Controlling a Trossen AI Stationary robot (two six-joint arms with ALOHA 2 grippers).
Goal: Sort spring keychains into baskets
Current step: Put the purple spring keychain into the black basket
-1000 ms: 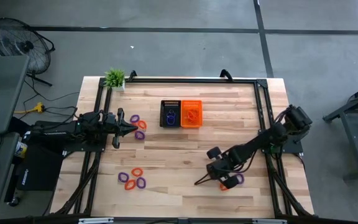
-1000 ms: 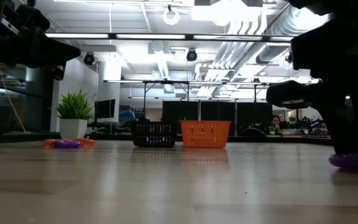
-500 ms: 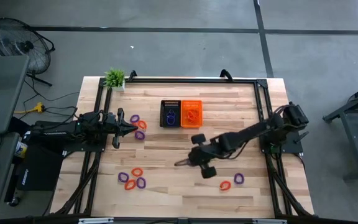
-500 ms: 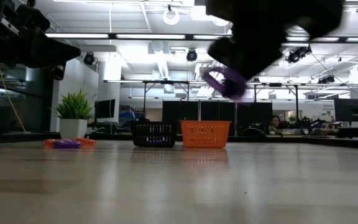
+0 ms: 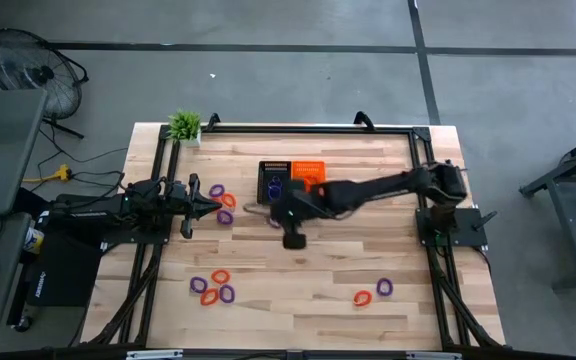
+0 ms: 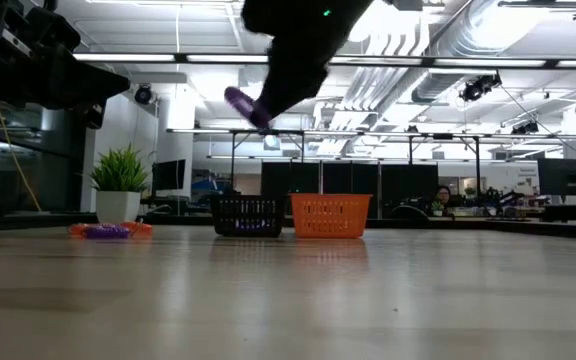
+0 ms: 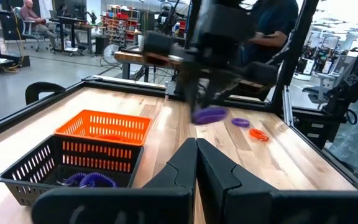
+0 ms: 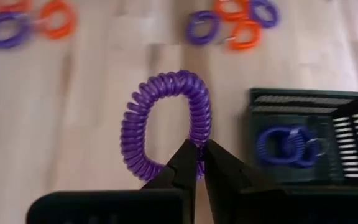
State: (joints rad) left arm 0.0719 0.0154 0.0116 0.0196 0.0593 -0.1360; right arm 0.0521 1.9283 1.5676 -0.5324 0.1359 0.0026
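Left gripper [image 5: 211, 207]: fingers together, near desk's [image 5: 298, 270] left edge, beside loose keychains [image 5: 222, 204]. Right gripper [image 5: 271, 212]: fingers clamped on purple keychain [image 8: 166, 124], raised just before black basket [image 5: 273, 183]. Orange basket [image 5: 308, 182] adjoining. Bare wood between scattered clusters.

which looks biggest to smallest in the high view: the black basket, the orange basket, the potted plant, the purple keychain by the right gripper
1. Black basket and orange basket: they look alike in size, though the right arm covers part of each.
2. Potted plant.
3. Purple keychain in the right gripper, partly hidden.
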